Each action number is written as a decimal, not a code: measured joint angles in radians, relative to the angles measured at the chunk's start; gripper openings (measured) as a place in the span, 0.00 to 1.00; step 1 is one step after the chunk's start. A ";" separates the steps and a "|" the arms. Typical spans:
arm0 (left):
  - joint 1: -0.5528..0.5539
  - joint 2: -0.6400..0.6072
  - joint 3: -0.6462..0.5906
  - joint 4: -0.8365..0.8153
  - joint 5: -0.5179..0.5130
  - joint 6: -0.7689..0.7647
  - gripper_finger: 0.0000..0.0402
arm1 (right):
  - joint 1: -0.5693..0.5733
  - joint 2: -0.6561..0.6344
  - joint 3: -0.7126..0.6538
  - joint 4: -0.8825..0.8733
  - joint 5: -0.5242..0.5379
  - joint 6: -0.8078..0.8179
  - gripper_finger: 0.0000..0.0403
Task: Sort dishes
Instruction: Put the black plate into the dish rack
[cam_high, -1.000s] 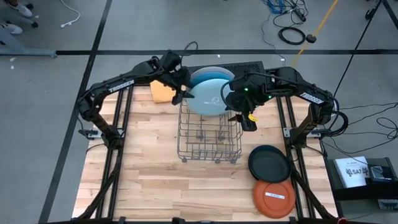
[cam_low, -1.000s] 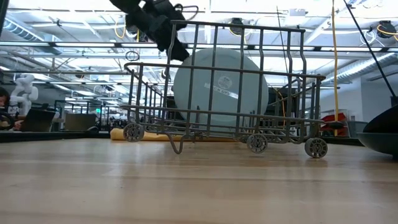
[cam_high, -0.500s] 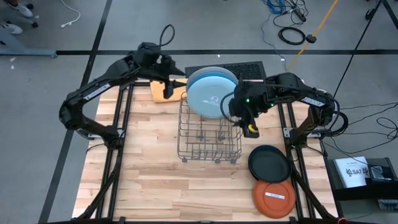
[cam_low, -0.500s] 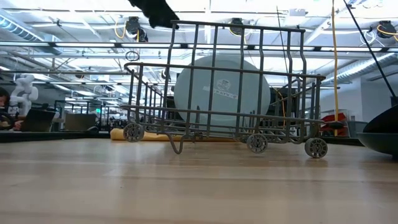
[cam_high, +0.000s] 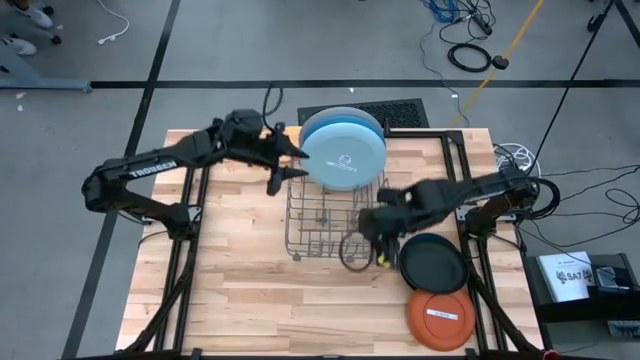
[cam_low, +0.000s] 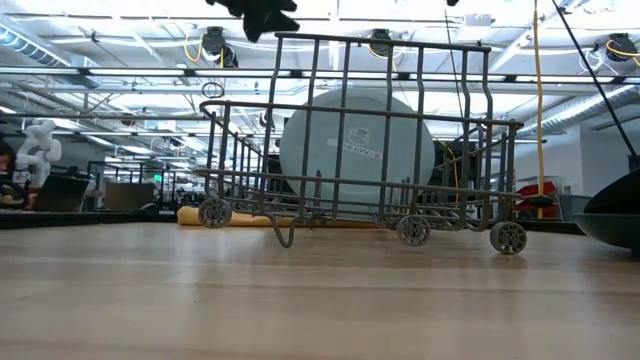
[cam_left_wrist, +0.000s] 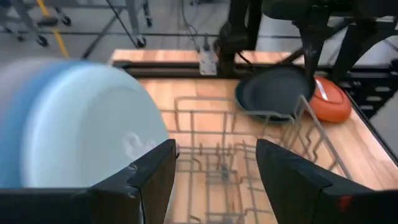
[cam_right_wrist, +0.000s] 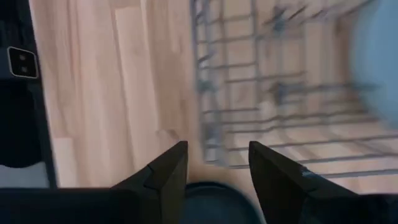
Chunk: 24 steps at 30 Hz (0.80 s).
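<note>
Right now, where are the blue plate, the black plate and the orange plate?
blue plate (cam_high: 343, 160), high view, centre of its face.
black plate (cam_high: 434, 263), high view, middle of the dish.
orange plate (cam_high: 440, 318), high view, by its white sticker.

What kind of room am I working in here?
Probably a robotics lab or workshop: an open hall with ceiling trusses, workstations behind the wooden table, and loose cables on the grey concrete floor.

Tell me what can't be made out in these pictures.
- Grey plate: high view, mostly hidden behind the blue plate.
- Black plate: low view, cut off by the picture's edge.
- Orange plate sticker text: too small.
- Wire rack: right wrist view, blurred.
</note>
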 joint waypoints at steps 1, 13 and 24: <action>-0.009 -0.002 -0.032 0.028 -0.001 -0.014 0.56 | 0.018 -0.001 -0.031 0.021 -0.005 0.043 0.42; -0.070 -0.007 -0.340 0.466 -0.005 -0.225 0.56 | 0.100 -0.004 -0.165 -0.106 -0.168 0.304 0.66; -0.178 -0.008 -0.342 0.493 -0.040 -0.239 0.56 | 0.311 -0.004 -0.372 0.083 -0.209 0.571 0.68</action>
